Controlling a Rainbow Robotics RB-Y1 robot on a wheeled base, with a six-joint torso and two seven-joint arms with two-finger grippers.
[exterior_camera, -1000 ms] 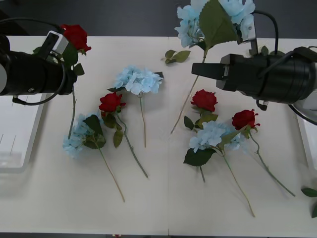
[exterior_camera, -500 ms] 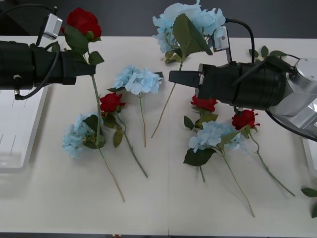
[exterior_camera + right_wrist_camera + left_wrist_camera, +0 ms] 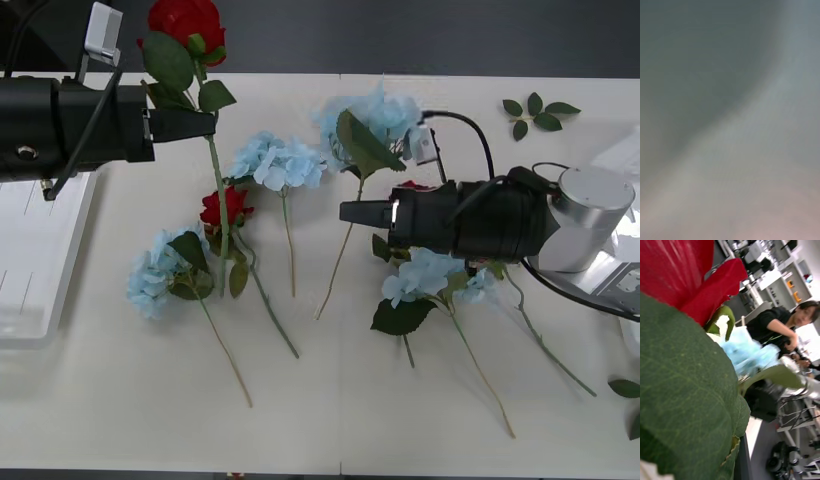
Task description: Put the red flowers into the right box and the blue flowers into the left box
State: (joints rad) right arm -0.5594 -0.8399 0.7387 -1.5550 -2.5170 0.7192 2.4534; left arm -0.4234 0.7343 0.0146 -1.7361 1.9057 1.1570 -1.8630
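Observation:
My left gripper (image 3: 196,122) is shut on the stem of a red flower (image 3: 185,22) and holds it upright above the table's far left. Its petals (image 3: 685,273) and a leaf (image 3: 685,397) crowd the left wrist view. My right gripper (image 3: 362,212) is shut on the stem of a blue flower (image 3: 375,118) over the table's middle. On the table lie three blue flowers (image 3: 280,160) (image 3: 155,275) (image 3: 425,275) and a red flower (image 3: 222,208). Another red flower (image 3: 412,186) peeks out behind the right gripper. The left box (image 3: 30,270) sits at the left edge. The right box (image 3: 631,338) barely shows behind the right arm.
Loose green leaf sprigs lie at the far right (image 3: 535,110) and at the near right edge (image 3: 630,390). The right arm's grey wrist (image 3: 580,225) hangs over the table's right side. The near part of the white table (image 3: 120,420) is bare.
The left gripper has carried the red flower rightward, its stem now hanging over the lying red flower. The right gripper has come nearer and lower with the blue flower, covering the roses beneath it.

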